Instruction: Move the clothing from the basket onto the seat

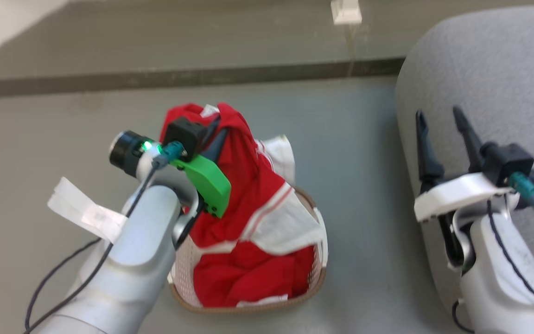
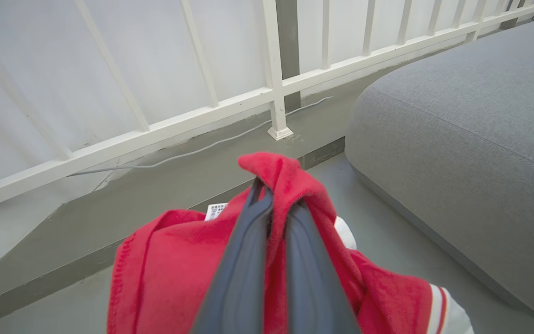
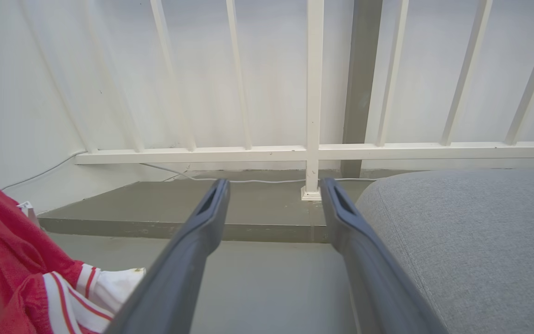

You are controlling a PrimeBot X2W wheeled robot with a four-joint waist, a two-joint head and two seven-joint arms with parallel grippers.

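the clothing point(image 1: 248, 185) covers the tips of the left tool point(image 2: 276, 197), and the pale forearm point(image 1: 142, 232) hides the basket point(image 1: 184, 273) at its 9 o'clock rim. grey floor point(image 1: 63, 139), a white railing point(image 2: 271, 69) at 12 o'clock, the grey seat point(image 1: 489, 69) at 3 o'clock. the left tool is clamped on a red fold raised above the basket, the rest trailing inside. the right tool point(image 1: 437, 112) stands wide apart, empty, over the seat's edge.

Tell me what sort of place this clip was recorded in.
Probably an indoor lounge-like room, perhaps staged: a large grey seat on a smooth grey floor, a white railing along a pale wall, a laundry basket of red clothing.
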